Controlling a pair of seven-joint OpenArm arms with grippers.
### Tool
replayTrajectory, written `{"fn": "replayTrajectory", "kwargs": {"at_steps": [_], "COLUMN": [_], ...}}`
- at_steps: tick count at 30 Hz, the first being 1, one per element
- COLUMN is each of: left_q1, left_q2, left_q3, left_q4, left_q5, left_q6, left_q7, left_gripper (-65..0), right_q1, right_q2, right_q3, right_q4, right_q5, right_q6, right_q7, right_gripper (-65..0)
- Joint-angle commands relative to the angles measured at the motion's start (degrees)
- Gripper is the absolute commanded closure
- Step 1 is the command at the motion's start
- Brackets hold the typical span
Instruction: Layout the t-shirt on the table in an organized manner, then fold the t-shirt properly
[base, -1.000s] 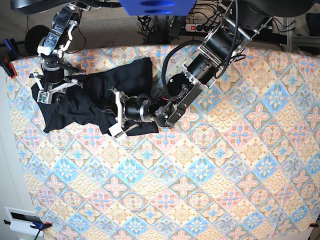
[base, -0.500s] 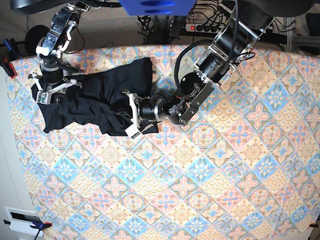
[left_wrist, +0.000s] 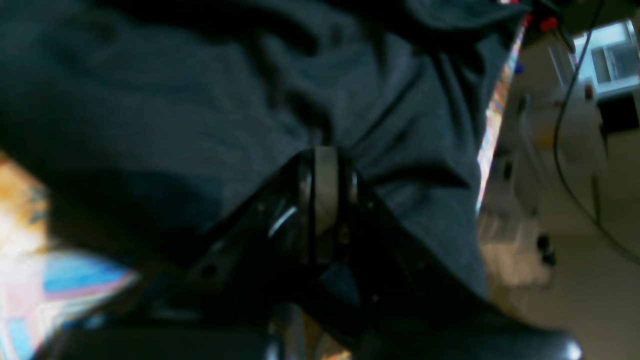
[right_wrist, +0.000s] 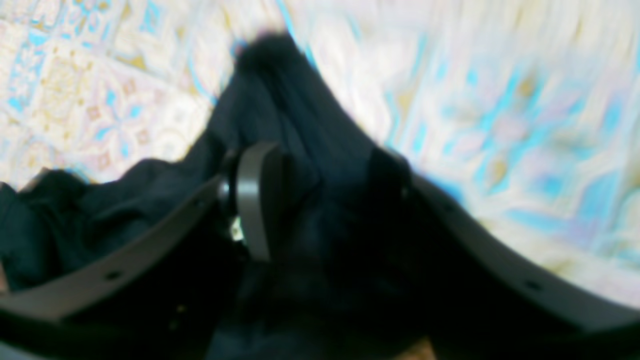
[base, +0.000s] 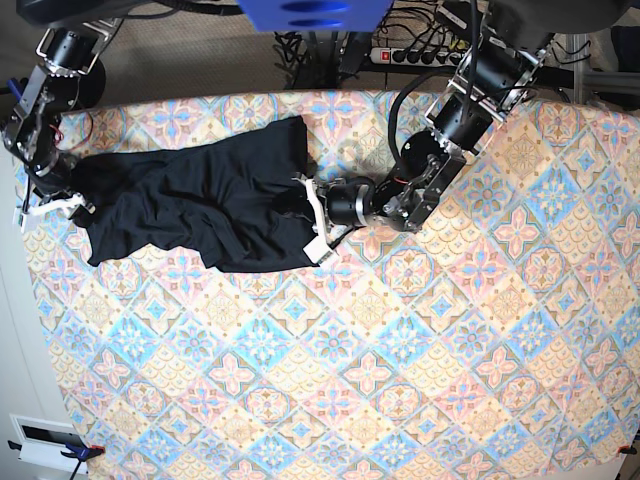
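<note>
In the left wrist view, the left pincer is closed, its two pads pressed together on a fold of the black t-shirt, whose creased fabric fills most of the frame beyond the fingertips. A strip of the patterned table shows at the lower left.

In the right wrist view, which is blurred, the right pincer stands with its jaws spread; dark cloth lies between and beyond the fingers, and one grey pad sits against it. Whether the cloth is gripped I cannot tell.

From the base view, the t-shirt lies rumpled and stretched sideways on the upper left part of the table. The left pincer is at the shirt's right edge, and the right pincer at its far left end, near the table's edge.
</note>
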Motion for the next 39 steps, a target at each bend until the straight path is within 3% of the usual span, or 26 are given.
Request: {"fn": "replayTrajectory", "kwargs": {"at_steps": [1,5,8,13,17,21,30,39], "left_q1": [-1.17,-0.55,0.15,1.82,3.05,5.07,6.66,6.83], "left_q2": [-0.6,-2.63,-3.94,-5.26,-5.61,-5.61,-7.55,-8.52], "left_q3": [-1.02,-2.34,-2.42,-2.51,-3.22,-6.64,-8.05,-8.05], "left_q4": [0.92,0.92,0.92,0.92,0.92,0.92,0.92,0.92], "left_q5": [-1.37,-3.57,-4.54,-4.54,-4.54,-4.19,-4.45,-4.45], "left_q6": [-0.49,-0.49,-0.49,-0.49,-0.58,-0.58,-0.66,-0.66], "left_q7": [-0.78,-0.78,-0.86,-0.95,-0.95,-0.78,-0.78,-0.78], "left_gripper": [-3.0,-11.6,-15.6,-16.2,-16.2,-16.2,-16.2,-16.2], "right_q1": [1.32,1.32,1.32,4.93,6.77,8.97,14.69,14.69], "right_q2": [2.8,5.09,6.06,7.29,8.87,10.36,10.36,10.28], "right_q3": [0.35,0.35,0.35,0.26,0.17,0.17,0.35,-0.53], "right_q4": [-0.39,-5.66,-8.48,-10.85,-16.56,-21.31,-22.28,-22.28], "right_q5": [2.52,6.47,6.39,6.39,5.68,1.2,-7.24,-7.5], "right_q6": [0.62,4.84,6.25,7.83,12.05,14.77,14.95,15.04], "right_q7": [1.62,1.53,0.48,-0.66,-0.66,-0.49,0.3,-0.22], "right_gripper": [-27.6,-27.7,-27.7,-27.7,-27.7,-27.7,-27.7,-27.7]}}
